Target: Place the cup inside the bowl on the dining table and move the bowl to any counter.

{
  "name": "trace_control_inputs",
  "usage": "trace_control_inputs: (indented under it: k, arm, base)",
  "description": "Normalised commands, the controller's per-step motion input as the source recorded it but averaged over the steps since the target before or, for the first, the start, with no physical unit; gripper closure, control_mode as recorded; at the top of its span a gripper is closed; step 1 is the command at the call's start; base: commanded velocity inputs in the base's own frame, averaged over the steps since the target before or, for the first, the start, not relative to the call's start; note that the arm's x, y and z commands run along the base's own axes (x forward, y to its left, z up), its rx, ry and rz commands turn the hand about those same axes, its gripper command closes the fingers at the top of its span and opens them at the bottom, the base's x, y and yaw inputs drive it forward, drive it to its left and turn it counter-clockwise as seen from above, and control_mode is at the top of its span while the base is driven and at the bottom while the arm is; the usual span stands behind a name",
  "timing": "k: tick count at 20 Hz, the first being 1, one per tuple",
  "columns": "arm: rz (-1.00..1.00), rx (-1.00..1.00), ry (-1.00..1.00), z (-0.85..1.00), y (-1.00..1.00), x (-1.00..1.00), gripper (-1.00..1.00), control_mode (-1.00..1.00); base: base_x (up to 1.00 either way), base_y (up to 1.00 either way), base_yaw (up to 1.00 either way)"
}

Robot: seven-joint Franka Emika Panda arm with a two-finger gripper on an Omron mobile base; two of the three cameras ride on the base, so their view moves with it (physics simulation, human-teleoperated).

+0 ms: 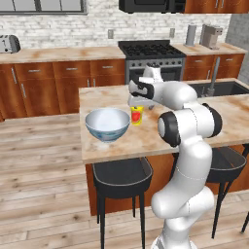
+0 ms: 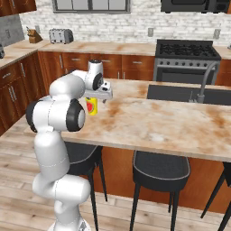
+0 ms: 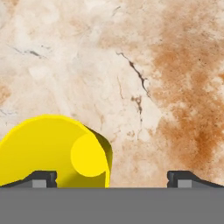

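My gripper [image 3: 112, 178] hangs wide open over the cup [image 1: 137, 115], which sits upright on the dining table [image 1: 146, 138], axis vertical, at three o'clock just beside the bowl [image 1: 107, 124]. It looks light, stiff and probably slick; I'd pinch one wall at the rim.

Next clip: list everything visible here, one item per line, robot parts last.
small yellow cylindrical cup: one, yellow with red patch, on the island table under the end effector, right of the bowl.
large round deep bowl: one, white inside, blue-grey outside, on the table.
beige marbled island table: one, red-brown body.
black stools: several along the table's near side.
sink with faucet: one, dark basin, set in the table.
black stove: one, back wall.
silver toaster: one, back counter.
end effector: one, open, directly above the cup.
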Motion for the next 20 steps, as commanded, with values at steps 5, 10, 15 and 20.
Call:
trace_control_inputs:
  k: [5,10,15,20]
  arm:
    - [0.0,0.0,0.0,0.0,0.0,0.0,1.0,-1.0]
    - [0.0,0.0,0.0,0.0,0.0,0.0,1.0,-1.0]
    - [0.0,0.0,0.0,0.01,0.0,0.0,1.0,-1.0]
    - [0.0,0.0,0.0,0.27,0.0,-0.03,1.0,-1.0]
  base:
    - [0.0,0.0,0.0]
    - [0.0,0.0,0.0]
    - [0.0,0.0,0.0]
    - [0.0,0.0,0.0]
